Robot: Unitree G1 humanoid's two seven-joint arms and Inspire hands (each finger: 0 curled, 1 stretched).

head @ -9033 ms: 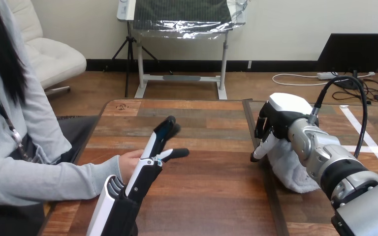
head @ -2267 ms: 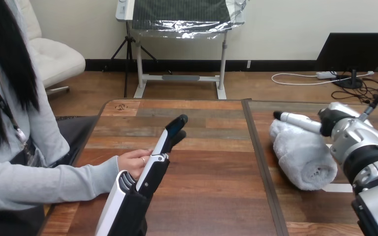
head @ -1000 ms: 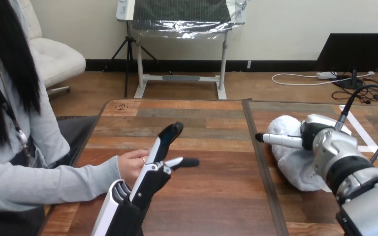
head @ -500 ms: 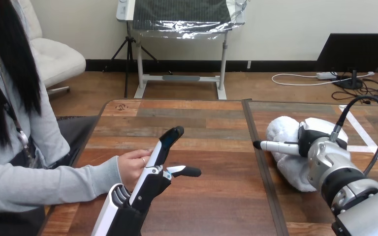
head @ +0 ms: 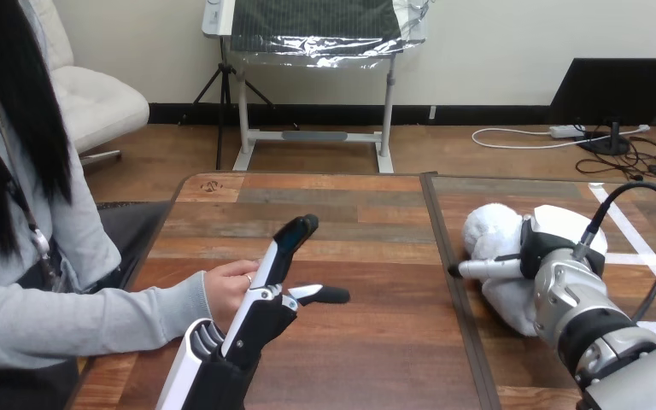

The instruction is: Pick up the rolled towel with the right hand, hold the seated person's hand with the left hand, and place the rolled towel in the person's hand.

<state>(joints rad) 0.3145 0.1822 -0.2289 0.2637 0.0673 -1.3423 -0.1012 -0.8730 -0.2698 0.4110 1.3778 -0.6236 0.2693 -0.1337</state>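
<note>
Head view: towel (head: 489,232) under right hand (head: 550,232)

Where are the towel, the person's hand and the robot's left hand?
towel (head: 491,231), head view, its fluffy top end
person's hand (head: 226,290), head view, its back
left hand (head: 260,318), head view, its palm

Left hand (head: 265,295), fingers straight, stands beside the person's hand (head: 225,292) near the table's (head: 367,342) left edge; right hand (head: 555,243) sits on the rolled towel (head: 494,232) toward the right edge.
</note>
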